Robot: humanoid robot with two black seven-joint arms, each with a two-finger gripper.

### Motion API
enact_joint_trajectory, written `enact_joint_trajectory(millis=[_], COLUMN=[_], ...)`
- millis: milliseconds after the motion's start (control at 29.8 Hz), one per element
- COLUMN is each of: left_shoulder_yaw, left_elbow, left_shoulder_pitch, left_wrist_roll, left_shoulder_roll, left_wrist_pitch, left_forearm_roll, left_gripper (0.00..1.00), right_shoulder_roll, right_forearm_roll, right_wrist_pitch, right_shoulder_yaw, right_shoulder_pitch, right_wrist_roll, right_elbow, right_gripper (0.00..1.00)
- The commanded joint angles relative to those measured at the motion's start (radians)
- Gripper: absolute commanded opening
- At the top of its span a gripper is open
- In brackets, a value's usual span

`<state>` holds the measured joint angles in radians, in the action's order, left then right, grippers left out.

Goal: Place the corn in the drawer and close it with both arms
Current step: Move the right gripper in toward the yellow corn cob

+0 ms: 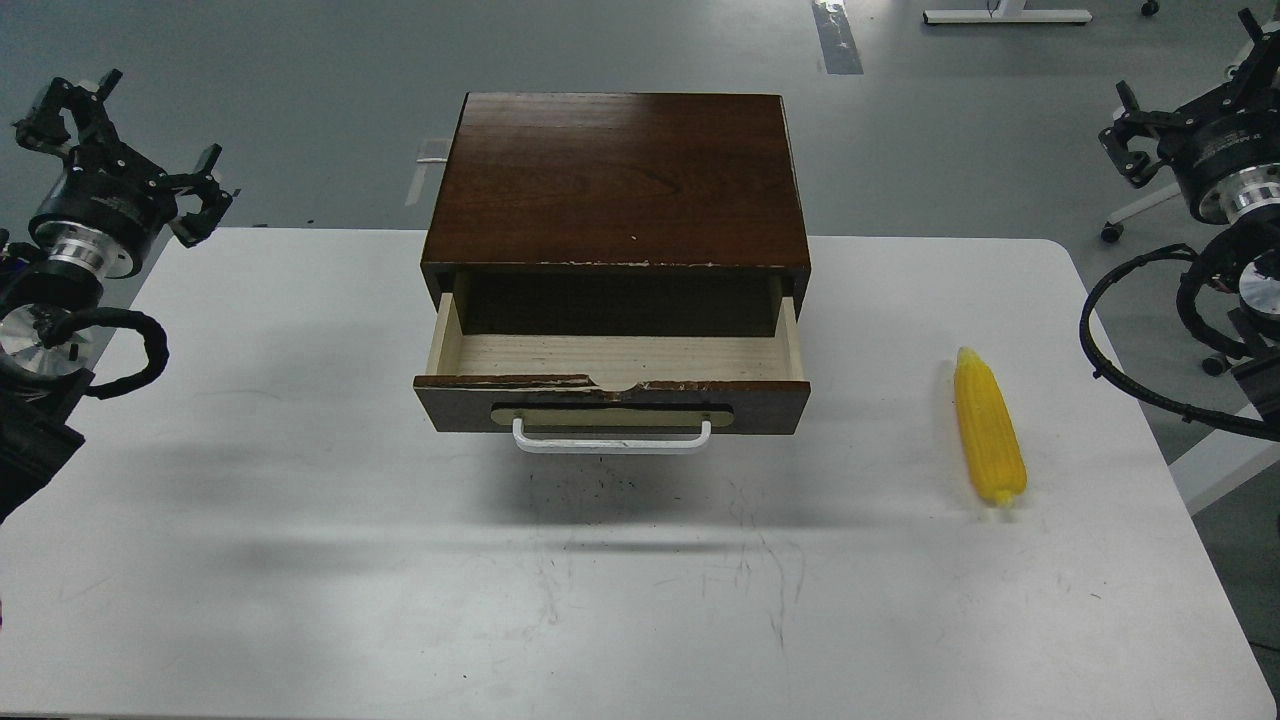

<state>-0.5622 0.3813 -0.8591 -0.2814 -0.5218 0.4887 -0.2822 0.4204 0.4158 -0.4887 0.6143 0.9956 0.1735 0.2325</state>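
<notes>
Corn waiting, drawer already pulled out

The corn [989, 430] lies on the worktop [300, 560] at 3 o'clock of the open drawer [612, 385], well apart. It looks light, stiff and ribbed, so I'd grab it mid-cob. The right end effector [1190, 90] hovers at its 1 o'clock, the left end effector [120, 150] far at 10; both spread, empty.

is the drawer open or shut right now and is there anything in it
Open and, as far as shows, empty. The drawer is pulled out from the cabinet, baring its pale wood floor; the corn lies on the table.
</notes>
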Motion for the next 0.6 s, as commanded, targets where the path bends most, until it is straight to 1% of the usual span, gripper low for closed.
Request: enact_joint_trajectory(millis=[0, 201, 335, 436, 469, 536, 570], left_shoulder_yaw=[0.001, 0.002, -0.001, 0.001, -0.001, 0.002, 0.002], left_elbow=[0.001, 0.001, 0.007, 0.014, 0.016, 0.016, 0.016], left_shoulder_pitch=[-0.001, 0.0, 0.0, 0.002, 0.0, 0.0, 0.0], left_wrist_roll=[-0.005, -0.002, -0.005, -0.002, -0.001, 0.005, 0.007], left_shoulder_roll=[0.005, 0.008, -0.001, -0.004, -0.004, 0.0, 0.003], left_wrist_pitch=[0.0, 0.0, 0.0, 0.0, 0.0, 0.0, 0.0], left_forearm_roll=[0.003, 0.003, 0.001, 0.001, 0.001, 0.005, 0.009], left_gripper=[0.98, 0.98, 0.98, 0.98, 0.98, 0.98, 0.98], right_shoulder_roll=[0.0, 0.004, 0.029, 0.119, 0.132, 0.162, 0.169], right_forearm_roll=[0.0, -0.002, -0.005, -0.02, -0.031, -0.108, -0.133], right_wrist_pitch=[0.0, 0.0, 0.0, 0.0, 0.0, 0.0, 0.0], right_shoulder_yaw=[-0.001, -0.018, -0.034, -0.123, -0.152, -0.287, -0.326], right_shoulder_pitch=[-0.015, -0.015, -0.002, 0.04, 0.058, 0.139, 0.159], right_wrist_roll=[0.0, 0.0, 0.009, 0.014, 0.014, 0.014, 0.012], right_elbow=[-0.001, -0.001, 0.001, 0.004, 0.005, 0.004, 0.004], right_gripper=[1.0, 1.0, 1.0, 1.0, 1.0, 1.0, 1.0])
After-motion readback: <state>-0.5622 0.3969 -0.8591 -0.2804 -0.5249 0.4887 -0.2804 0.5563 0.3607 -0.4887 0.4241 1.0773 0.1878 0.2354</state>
